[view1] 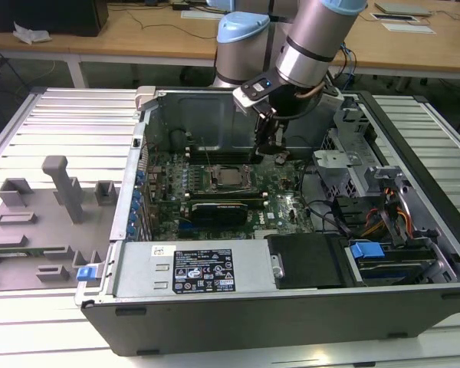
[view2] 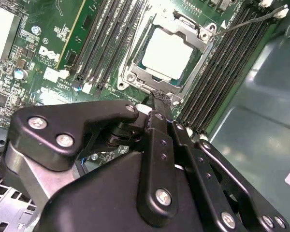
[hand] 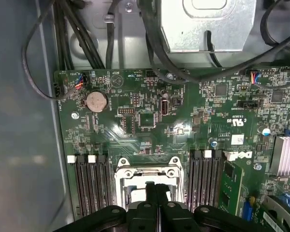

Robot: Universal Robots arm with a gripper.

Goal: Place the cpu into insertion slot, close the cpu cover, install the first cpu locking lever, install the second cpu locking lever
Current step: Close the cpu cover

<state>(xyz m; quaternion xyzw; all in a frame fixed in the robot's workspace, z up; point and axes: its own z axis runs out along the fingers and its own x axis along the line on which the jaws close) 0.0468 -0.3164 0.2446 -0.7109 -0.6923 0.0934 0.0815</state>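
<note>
The end effector hangs clenched on nothing just beside the insertion slot, where the cpu sits framed by the cpu cover lying flat over it.

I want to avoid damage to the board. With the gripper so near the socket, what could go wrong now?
The shut gripper sits at the edge of the cpu cover; a slip could scrape the cpu or the motherboard. One locking lever juts over the memory slots and may snag or spring.
</note>
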